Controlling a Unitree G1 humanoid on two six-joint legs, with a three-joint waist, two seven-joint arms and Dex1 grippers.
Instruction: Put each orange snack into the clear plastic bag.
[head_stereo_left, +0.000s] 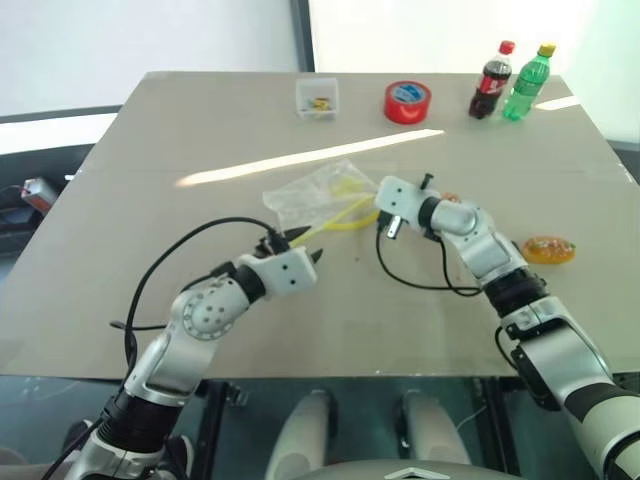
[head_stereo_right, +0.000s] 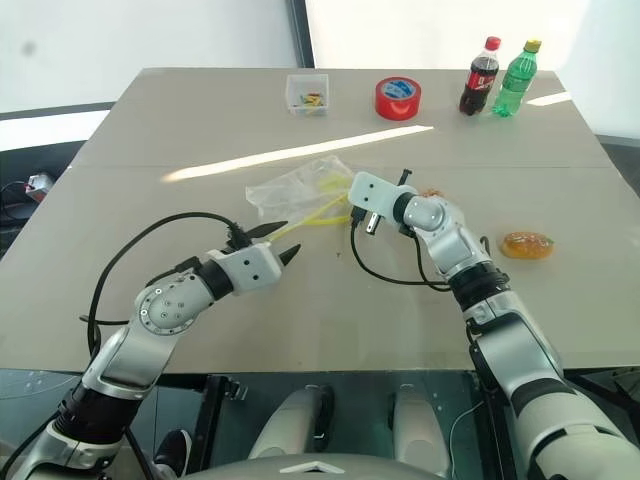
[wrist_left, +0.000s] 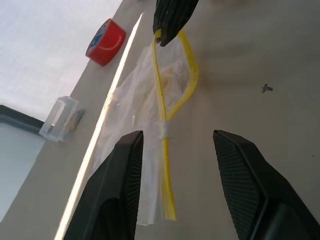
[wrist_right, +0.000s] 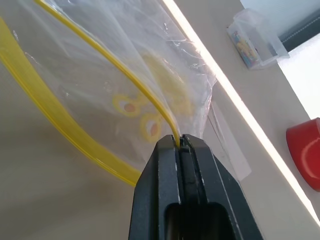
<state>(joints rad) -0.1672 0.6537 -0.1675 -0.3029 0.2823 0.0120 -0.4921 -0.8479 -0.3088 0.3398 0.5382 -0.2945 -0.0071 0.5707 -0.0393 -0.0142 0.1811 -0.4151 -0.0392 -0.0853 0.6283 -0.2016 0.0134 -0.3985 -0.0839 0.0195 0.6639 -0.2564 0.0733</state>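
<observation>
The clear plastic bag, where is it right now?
The clear plastic bag lies mid-table between the two grippers; the right gripper pinches its yellow strip, and the open left gripper sits at its near end.

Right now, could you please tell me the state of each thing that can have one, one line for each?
clear plastic bag: lying on the table, mouth held open, no snack inside.
right gripper: shut on the bag's upper yellow strip.
left gripper: open, at the bag's other end, holding nothing.
orange snack: lying on the table, outside the bag.
cola bottle: upright, capped.
green bottle: upright, capped.
</observation>
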